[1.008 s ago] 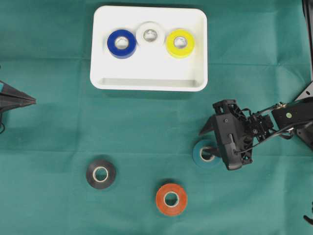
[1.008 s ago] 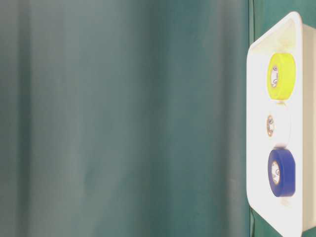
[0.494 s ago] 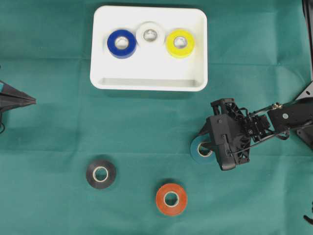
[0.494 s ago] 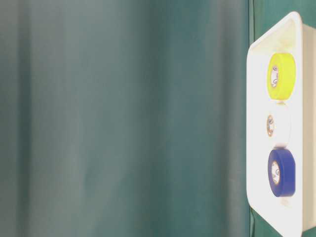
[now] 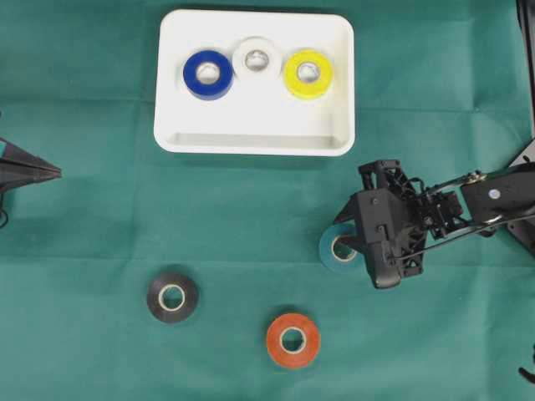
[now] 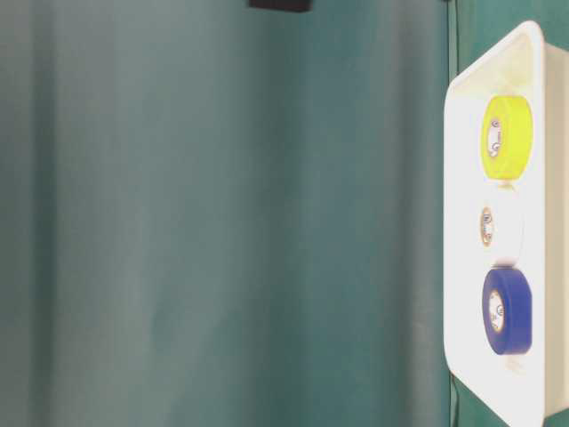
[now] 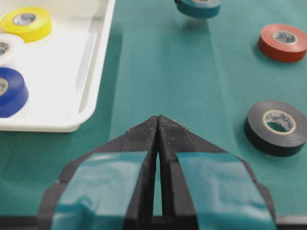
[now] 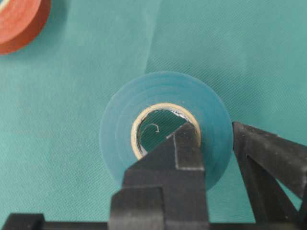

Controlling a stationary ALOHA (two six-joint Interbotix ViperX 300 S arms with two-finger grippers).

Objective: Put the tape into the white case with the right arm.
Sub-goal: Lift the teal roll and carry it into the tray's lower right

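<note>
My right gripper [image 5: 349, 235] is shut on the teal tape roll [image 5: 338, 248]. One finger sits in its core and the other against its outer wall, as the right wrist view shows for the gripper [image 8: 211, 136] and the roll [image 8: 158, 96]. The roll seems a little above the cloth, below and right of the white case [image 5: 255, 142]. The case holds a blue roll [image 5: 207, 73], a white roll [image 5: 257, 58] and a yellow roll [image 5: 308, 73]. My left gripper [image 5: 57, 171] is shut and empty at the far left, also in the left wrist view [image 7: 157, 120].
A black roll [image 5: 172, 296] and an orange-red roll [image 5: 292, 339] lie on the green cloth in front. The table-level view shows the case [image 6: 462, 222] at its right edge. The left wrist view shows the case [image 7: 62, 72] and the teal roll [image 7: 197, 7].
My right gripper has moved up and left toward the case, carrying the teal roll with it. A black part has entered the top of the table-level view. The left arm has not moved.
</note>
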